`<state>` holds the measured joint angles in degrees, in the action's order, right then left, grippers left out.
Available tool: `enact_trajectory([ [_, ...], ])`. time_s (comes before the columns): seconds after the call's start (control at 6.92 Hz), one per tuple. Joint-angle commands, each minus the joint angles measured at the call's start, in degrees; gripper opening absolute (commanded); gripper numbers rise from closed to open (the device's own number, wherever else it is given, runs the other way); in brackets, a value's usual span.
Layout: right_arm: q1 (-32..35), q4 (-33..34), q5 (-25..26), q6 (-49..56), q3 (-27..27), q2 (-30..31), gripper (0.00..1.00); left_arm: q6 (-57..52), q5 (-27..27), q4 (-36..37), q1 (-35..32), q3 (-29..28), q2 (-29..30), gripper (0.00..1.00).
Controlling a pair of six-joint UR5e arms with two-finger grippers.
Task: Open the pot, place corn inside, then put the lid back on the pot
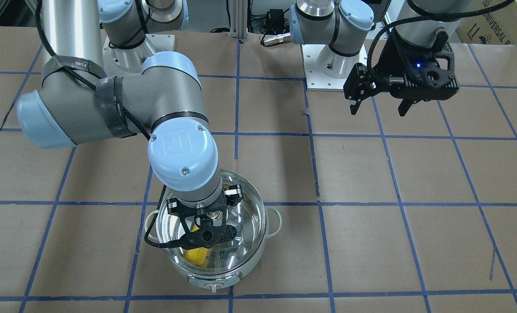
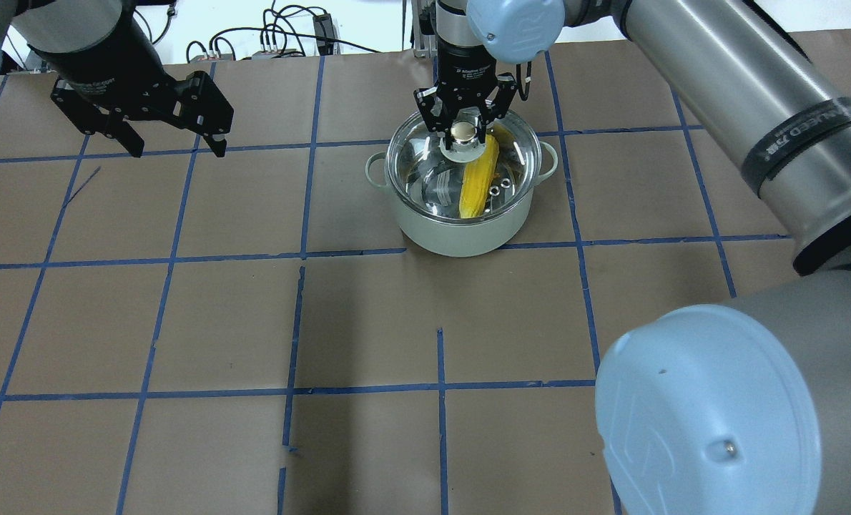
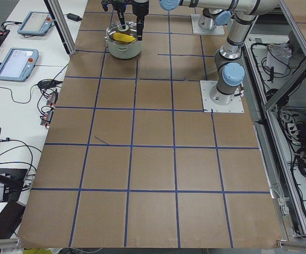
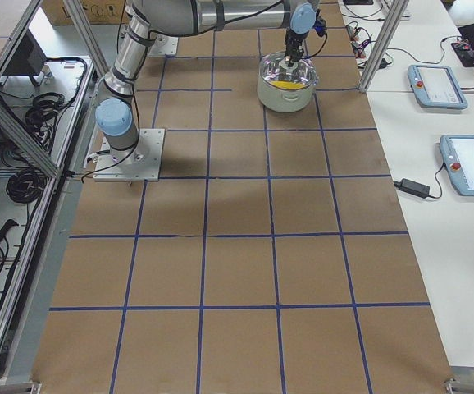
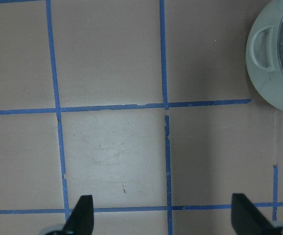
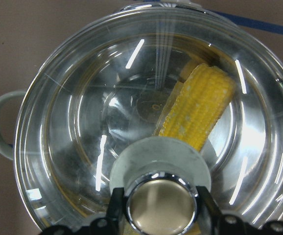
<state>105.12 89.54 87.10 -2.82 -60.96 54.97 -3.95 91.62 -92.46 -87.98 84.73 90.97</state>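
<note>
The pale grey-white pot (image 2: 461, 236) stands on the far middle of the table. The yellow corn (image 2: 477, 182) lies inside it, and also shows in the right wrist view (image 6: 200, 110). The clear glass lid (image 2: 425, 164) covers the pot's mouth at its rim. My right gripper (image 2: 463, 132) is shut on the lid's knob from above, one finger on each side of it (image 6: 161, 208). My left gripper (image 2: 177, 150) is open and empty. It hovers above bare table well to the pot's left. The left wrist view shows only the pot's edge and one handle (image 5: 266, 73).
The table is brown paper with a blue tape grid. My right arm's wrist (image 1: 182, 152) hangs over the pot's far side in the front-facing view. Arm bases (image 1: 334, 65) and cables sit at the robot's edge.
</note>
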Motion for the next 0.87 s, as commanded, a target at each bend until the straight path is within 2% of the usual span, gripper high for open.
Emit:
enact_trajectory([
  [0.0,0.00,-0.07,-0.09,0.44,0.05,-0.04,0.60,0.00,0.05,0.00,0.00,0.09,0.00,1.00],
  [0.29,-0.17,0.02,-0.09,0.45,0.40,-0.04,0.73,0.00,-0.04,0.00,0.00,0.09,0.00,1.00],
  [0.72,-2.36,0.99,0.08,0.80,2.68,1.18,0.81,0.00,0.05,0.00,0.00,0.00,0.00,1.00],
])
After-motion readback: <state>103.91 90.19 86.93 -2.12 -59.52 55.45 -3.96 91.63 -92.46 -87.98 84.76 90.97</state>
